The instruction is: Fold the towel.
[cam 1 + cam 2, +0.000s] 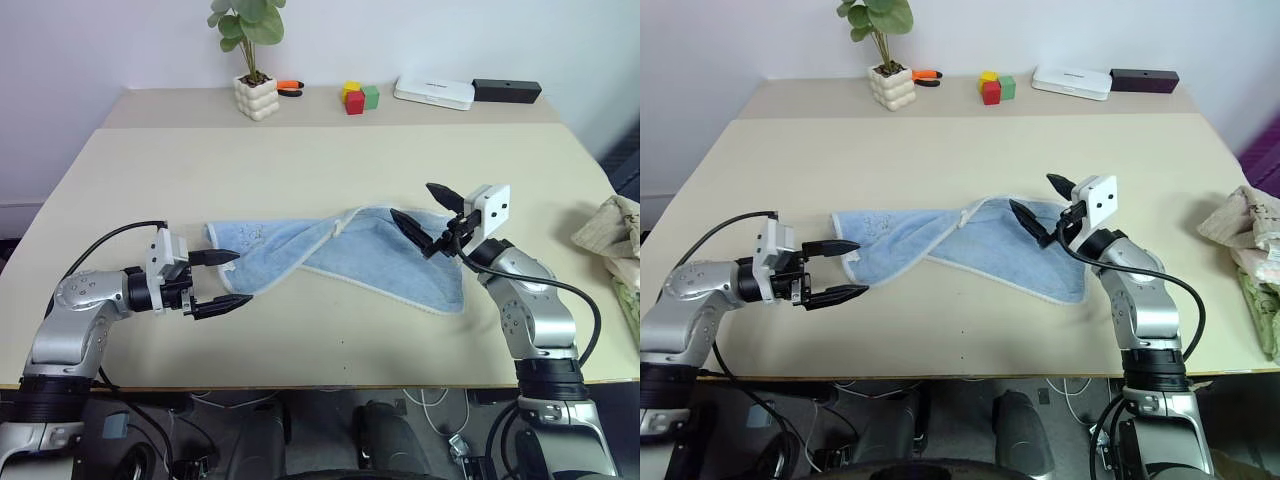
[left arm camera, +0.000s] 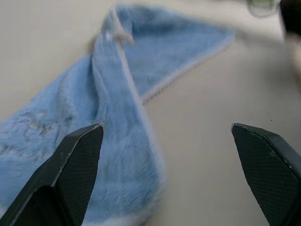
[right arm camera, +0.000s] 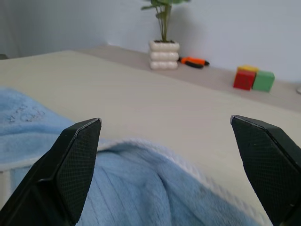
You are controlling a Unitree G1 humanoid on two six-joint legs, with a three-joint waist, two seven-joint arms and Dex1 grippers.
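Note:
The light blue towel (image 1: 330, 252) lies crumpled on the beige table (image 1: 300, 160), one side folded over in a twisted band, with a pale hem. My left gripper (image 1: 225, 277) is open at the towel's left end, its fingers level just beside the cloth edge and holding nothing. My right gripper (image 1: 425, 212) is open above the towel's right part, tilted slightly upward, with nothing between its fingers. In the left wrist view the towel (image 2: 117, 108) stretches away between the fingers. The right wrist view looks over the towel's (image 3: 141, 188) raised fold.
At the table's far edge stand a potted plant (image 1: 254, 80), an orange tool (image 1: 290, 87), coloured blocks (image 1: 358, 97), a white box (image 1: 433, 92) and a black box (image 1: 506, 91). A beige patterned cloth (image 1: 612, 235) lies at the right edge.

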